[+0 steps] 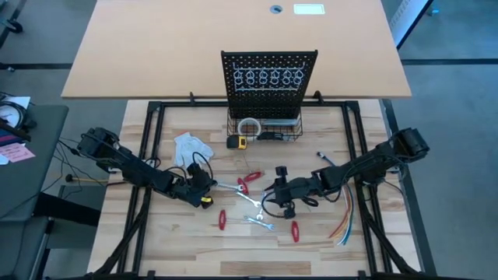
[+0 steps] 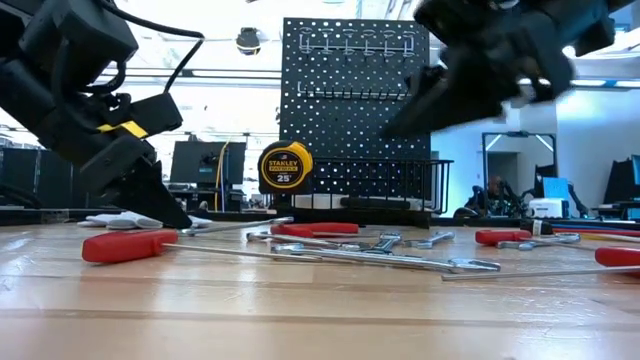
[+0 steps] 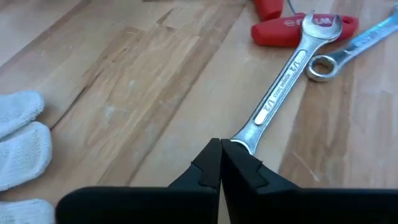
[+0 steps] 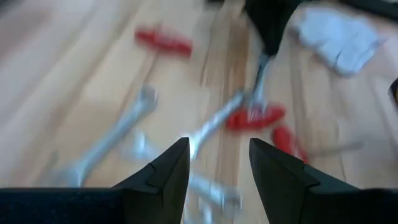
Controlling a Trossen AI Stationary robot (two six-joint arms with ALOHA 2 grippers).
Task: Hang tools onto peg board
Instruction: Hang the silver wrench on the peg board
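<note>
Gripping wrench (image 3: 283,93) end, left fingers (image 3: 239,171) closed; right fingers (image 4: 280,171) apart.

Slim silver wrenches (image 1: 250,200) and red-handled tools (image 1: 250,179) are being left scattered flat on the table in front of the peg board (image 1: 268,76). One wrench (image 3: 283,93) is being pinched at its end, its open jaw resting against a red handle (image 3: 292,30). The black perforated board is standing upright, pale ring hooks (image 1: 269,78) in a row.

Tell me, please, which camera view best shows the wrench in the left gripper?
The left wrist view: the wrench fills it, its near end pinched in the left gripper. The high view shows a small sliver, the low view a thin bar, the right wrist view a blur.
</note>
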